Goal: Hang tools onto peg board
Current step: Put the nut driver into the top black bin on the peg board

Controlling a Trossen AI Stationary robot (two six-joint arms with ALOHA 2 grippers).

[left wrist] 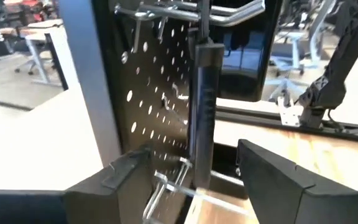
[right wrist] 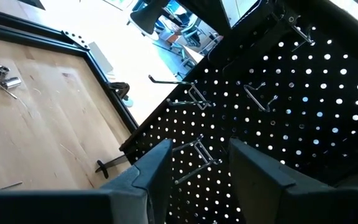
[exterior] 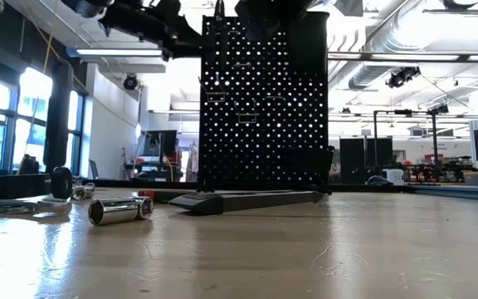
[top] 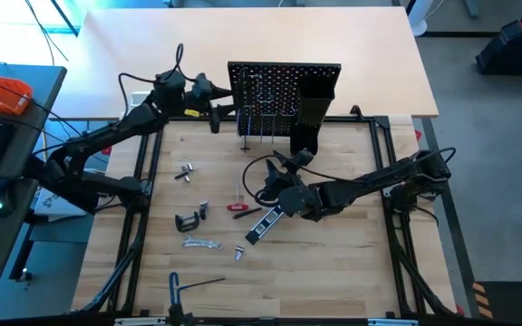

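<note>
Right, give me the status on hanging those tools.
Done: one long dark tool hangs on the black perforated peg board. In hand: nothing; the left gripper has open jaws around it. Left: the red-handled screwdriver, black C-clamp and silver wrench lie on the table.

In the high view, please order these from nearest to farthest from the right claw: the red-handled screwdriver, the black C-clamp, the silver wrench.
From the right claw, which points toward the peg board:
1. Red-handled screwdriver, on the table just to the picture's left of the right arm.
2. Black C-clamp, farther to the picture's left.
3. Silver wrench, below the clamp in the picture, slightly farther away.
</note>
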